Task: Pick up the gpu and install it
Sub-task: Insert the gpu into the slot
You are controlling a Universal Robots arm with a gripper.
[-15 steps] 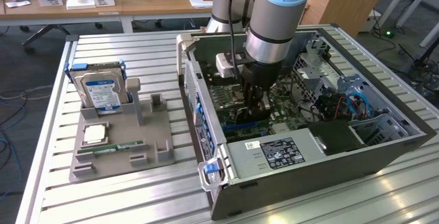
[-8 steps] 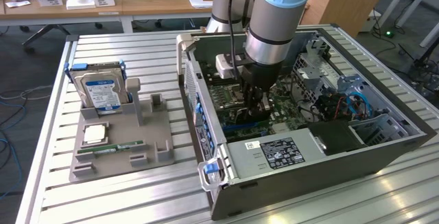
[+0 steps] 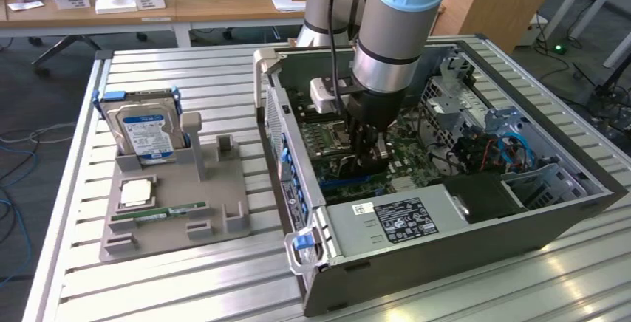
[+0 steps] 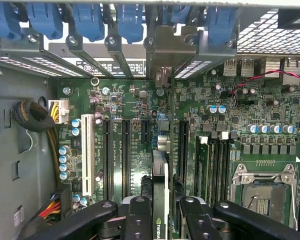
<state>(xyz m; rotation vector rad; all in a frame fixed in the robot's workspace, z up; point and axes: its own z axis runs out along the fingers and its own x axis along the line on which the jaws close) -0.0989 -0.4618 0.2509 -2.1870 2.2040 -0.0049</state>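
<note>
The fingers (image 4: 138, 216) are clenched on the gpu (image 4: 160, 182), one on each flat face. The gripper (image 4: 160, 207) holds the card on edge just above the motherboard (image 4: 130, 100). The card hangs among the long black slots (image 4: 126, 155), beside the empty processor socket (image 4: 264, 192). Whether its lower edge has entered a slot I cannot tell.

By my reading the pick-up is done and the installing is in hand. Seating calls for the card's edge to run parallel to its slot and its far end to line up with the rear openings under the blue clips (image 4: 130, 22), then a straight push down.

Farther off, the computer case (image 3: 444, 263) lies open on a ribbed metal desk (image 3: 197, 78). A grey holder (image 3: 177, 189) close beside it bears a hard drive (image 3: 146, 126) and a memory stick (image 3: 158, 212). Beyond stands a wooden desk (image 3: 236, 4).
</note>
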